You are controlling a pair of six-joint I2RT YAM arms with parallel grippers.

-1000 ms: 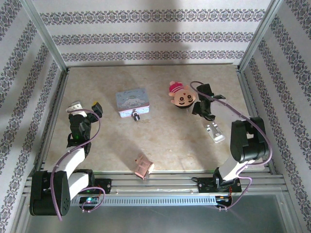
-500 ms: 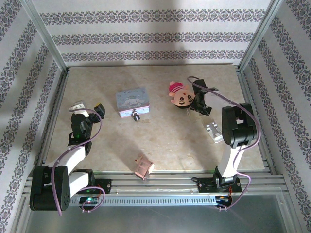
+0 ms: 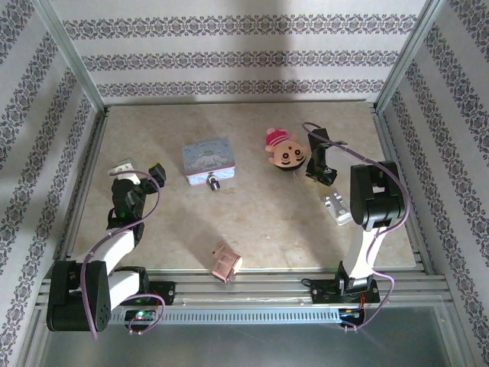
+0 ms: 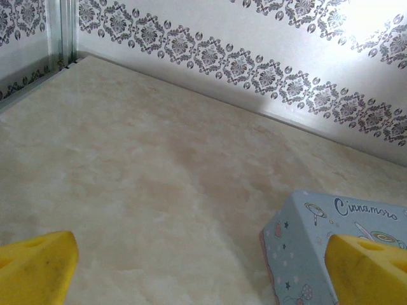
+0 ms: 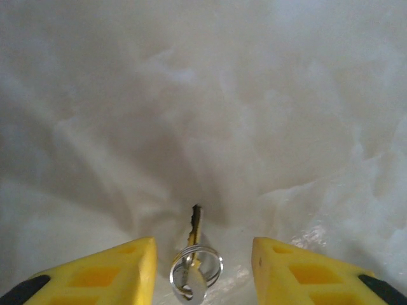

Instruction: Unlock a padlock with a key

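Observation:
The padlock, tiny and dark with a silvery part, lies just in front of the pale-blue tin. The key lies on the table with its blade pointing away, a silver ring through its head. My right gripper straddles it, one yellow finger on each side with a gap to the key on both sides. In the top view that gripper points down beside the plush toy. My left gripper hovers wide open at the left, its fingertips apart, with the tin ahead.
A pink plush toy lies just left of the right gripper. A silvery metal piece rests below it, near the right arm. A pinkish-copper boxy object sits near the front edge. Patterned walls enclose the table.
The right arm has drawn its elbow in and brought its gripper down over the key, and its jaws have narrowed. The left arm has barely shifted.

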